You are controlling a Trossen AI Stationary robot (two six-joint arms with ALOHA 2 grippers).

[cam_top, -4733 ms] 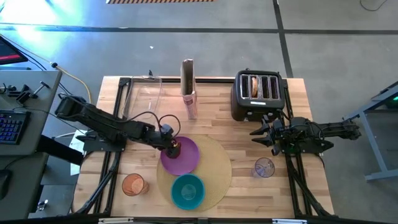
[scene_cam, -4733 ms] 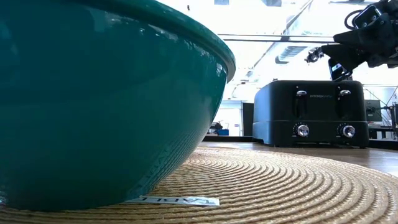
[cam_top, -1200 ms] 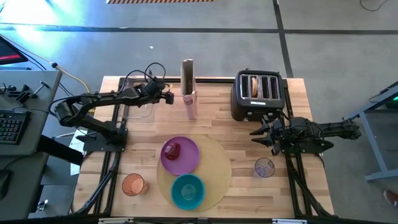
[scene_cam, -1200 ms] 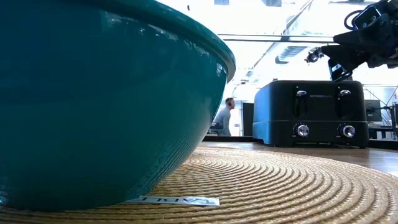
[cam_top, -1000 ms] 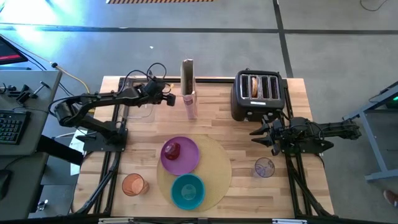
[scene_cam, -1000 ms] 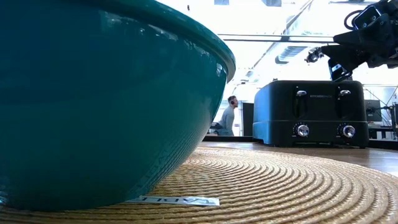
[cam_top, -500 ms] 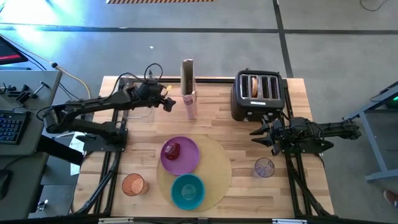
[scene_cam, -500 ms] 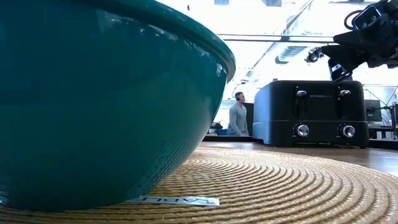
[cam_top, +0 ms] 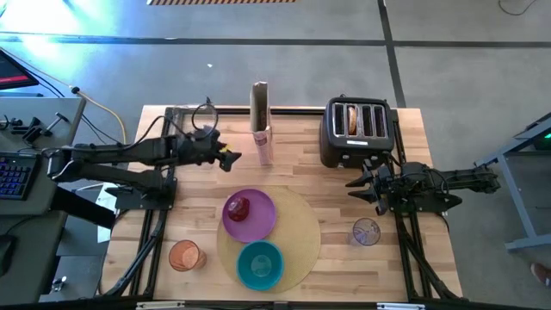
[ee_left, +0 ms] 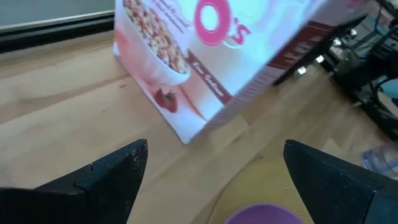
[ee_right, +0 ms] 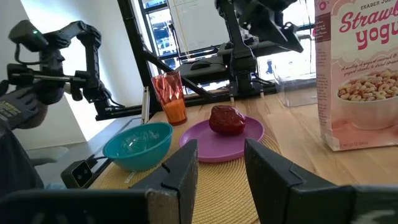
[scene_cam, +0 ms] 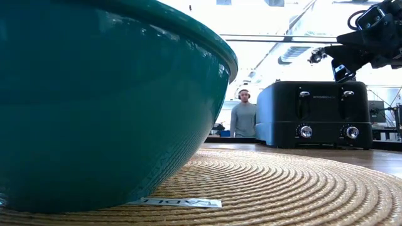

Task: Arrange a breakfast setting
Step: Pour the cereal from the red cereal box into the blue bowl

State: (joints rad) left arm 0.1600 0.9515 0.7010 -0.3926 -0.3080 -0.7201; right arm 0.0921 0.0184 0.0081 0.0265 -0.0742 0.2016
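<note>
The round tan mat (cam_top: 293, 232) carries the purple plate (cam_top: 255, 220), with the red fruit (cam_top: 238, 207) on it, and the teal bowl (cam_top: 260, 264). The orange cup (cam_top: 184, 256) stands left of the mat and the clear glass (cam_top: 366, 232) right of it. A bagel (cam_top: 350, 119) sticks out of a slot of the black toaster (cam_top: 357, 131). My left gripper (cam_top: 228, 158) is open and empty above the table, left of the cereal box (cam_top: 261, 120), which fills the left wrist view (ee_left: 230, 56). My right gripper (cam_top: 357, 185) is open and empty in front of the toaster. I cannot make out the spoon.
A clear container (cam_top: 194, 131) stands at the back left, under my left arm. The low view shows the bowl (scene_cam: 107, 100) close up, the mat (scene_cam: 282, 188), the toaster (scene_cam: 314, 113), and a person (scene_cam: 243, 116) in the room behind. Bare wood lies between box and plate.
My left gripper has risen and moved back toward the cereal box, staying open and empty. A person has come into view in the room behind. My right arm has kept still.
</note>
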